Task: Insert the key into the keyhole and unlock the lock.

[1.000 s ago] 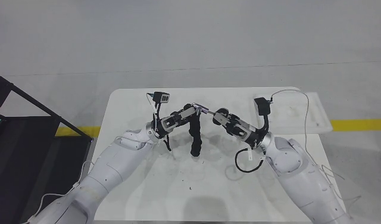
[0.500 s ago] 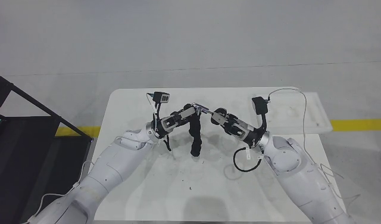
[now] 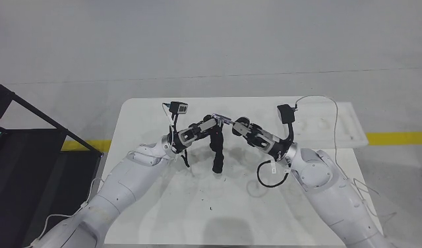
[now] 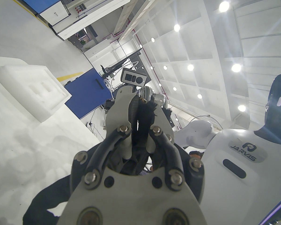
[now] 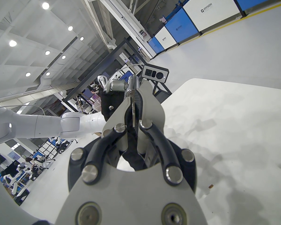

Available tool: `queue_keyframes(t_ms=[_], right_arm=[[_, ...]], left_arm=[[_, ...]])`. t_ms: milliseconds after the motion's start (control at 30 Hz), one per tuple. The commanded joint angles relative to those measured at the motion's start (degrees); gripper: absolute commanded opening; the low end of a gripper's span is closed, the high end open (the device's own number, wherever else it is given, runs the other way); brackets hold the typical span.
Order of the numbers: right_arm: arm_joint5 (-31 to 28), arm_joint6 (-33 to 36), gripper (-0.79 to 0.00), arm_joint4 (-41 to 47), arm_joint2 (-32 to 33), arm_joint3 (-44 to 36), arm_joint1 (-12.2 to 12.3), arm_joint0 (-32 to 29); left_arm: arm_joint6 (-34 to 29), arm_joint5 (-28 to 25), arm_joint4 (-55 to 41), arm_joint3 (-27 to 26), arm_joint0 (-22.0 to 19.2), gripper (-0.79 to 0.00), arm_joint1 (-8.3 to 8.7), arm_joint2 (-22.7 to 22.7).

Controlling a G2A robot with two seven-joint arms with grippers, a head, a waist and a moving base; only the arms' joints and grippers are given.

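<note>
Silver key (image 5: 133, 111) is held edge-on in the right gripper (image 5: 134, 94), whose fingers are closed on it. The key's tip meets the metal body of the lock (image 5: 117, 85); how far it sits in the keyhole cannot be told. The left gripper (image 4: 141, 103) is clamped on the lock's black strap (image 3: 217, 157), which hangs down toward the bench (image 3: 264, 109). Both grippers meet above the bench's middle, nearer its far edge.
</note>
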Motion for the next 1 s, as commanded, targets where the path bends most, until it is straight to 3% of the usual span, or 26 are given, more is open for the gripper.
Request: queue_keyframes(t_ms=[0,467,500,533,567,600,967], right_arm=[[0.11,0.36,-0.785,0.25,-0.21,0.20,-0.08,0.27],[0.55,2.52,-0.785,3.17,-1.11,1.73,-0.55,1.57],[0.73,2.87,-0.677,3.42,-1.12,1.81,-0.56,1.61],[0.80,3.09,-0.480,3.63,-1.08,1.81,-0.56,1.67],[0.94,3.29,-0.397,3.89,-1.07,1.87,-0.57,1.65],[0.97,3.57,0.000,4.01,-1.06,1.86,-0.57,1.66],[1.45,4.84,0.000,6.05,-0.48,1.49,-0.57,1.24]], left_arm=[[0.00,0.00,0.00,0.00,0.00,-0.785,0.00,0.00],[0.00,0.00,0.00,0.00,0.00,-0.785,0.00,0.00],[0.00,0.00,0.00,0.00,0.00,-0.785,0.00,0.00],[0.00,0.00,0.00,0.00,0.00,-0.785,0.00,0.00],[0.00,0.00,0.00,0.00,0.00,-0.785,0.00,0.00],[0.00,0.00,0.00,0.00,0.00,-0.785,0.00,0.00],[0.00,0.00,0.00,0.00,0.00,-0.785,0.00,0.00]])
